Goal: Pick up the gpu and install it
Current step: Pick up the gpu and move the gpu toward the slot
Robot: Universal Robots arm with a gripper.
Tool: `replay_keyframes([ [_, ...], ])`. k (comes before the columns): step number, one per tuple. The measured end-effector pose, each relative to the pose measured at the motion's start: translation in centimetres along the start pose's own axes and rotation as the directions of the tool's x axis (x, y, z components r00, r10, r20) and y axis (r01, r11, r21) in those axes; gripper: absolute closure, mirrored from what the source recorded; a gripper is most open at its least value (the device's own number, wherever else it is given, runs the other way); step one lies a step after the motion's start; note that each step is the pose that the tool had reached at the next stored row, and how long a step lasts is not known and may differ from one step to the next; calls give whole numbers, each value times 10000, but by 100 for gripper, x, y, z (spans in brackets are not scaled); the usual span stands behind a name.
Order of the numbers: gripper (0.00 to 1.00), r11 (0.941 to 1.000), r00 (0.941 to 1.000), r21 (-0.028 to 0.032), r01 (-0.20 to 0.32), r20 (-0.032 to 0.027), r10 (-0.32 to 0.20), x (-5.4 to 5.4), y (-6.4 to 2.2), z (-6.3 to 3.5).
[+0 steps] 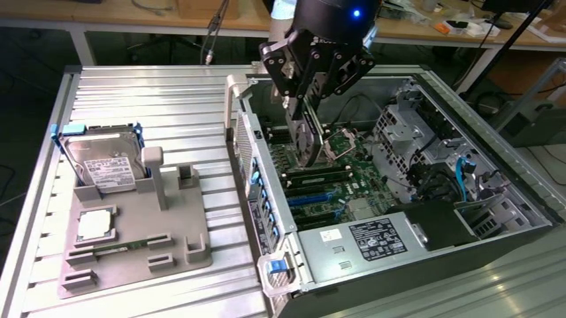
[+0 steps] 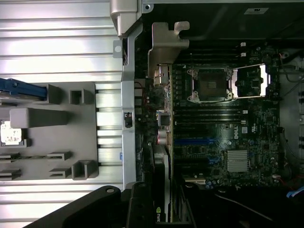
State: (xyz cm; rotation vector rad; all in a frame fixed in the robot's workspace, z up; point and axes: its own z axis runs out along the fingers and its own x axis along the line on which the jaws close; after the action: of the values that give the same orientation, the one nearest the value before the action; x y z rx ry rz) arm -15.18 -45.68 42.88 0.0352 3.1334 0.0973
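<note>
One claw (image 1: 303,101) grips one gpu (image 1: 307,142) over one open computer case (image 1: 265,222).

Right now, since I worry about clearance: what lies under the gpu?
Held edge-down by the gripper, the gpu hangs over the motherboard inside the open computer case. Blue expansion slots and the open processor socket show beside it; the strip directly beneath the card is covered.

Arm (image 1: 332,20) angled down, tool (image 1: 307,101) gripping tight
</note>
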Motion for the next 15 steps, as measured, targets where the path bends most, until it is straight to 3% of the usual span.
replay_keyframes([
  [15, 73, 10000, 10000, 0, 0, 0, 0, -117, 3, 1],
])
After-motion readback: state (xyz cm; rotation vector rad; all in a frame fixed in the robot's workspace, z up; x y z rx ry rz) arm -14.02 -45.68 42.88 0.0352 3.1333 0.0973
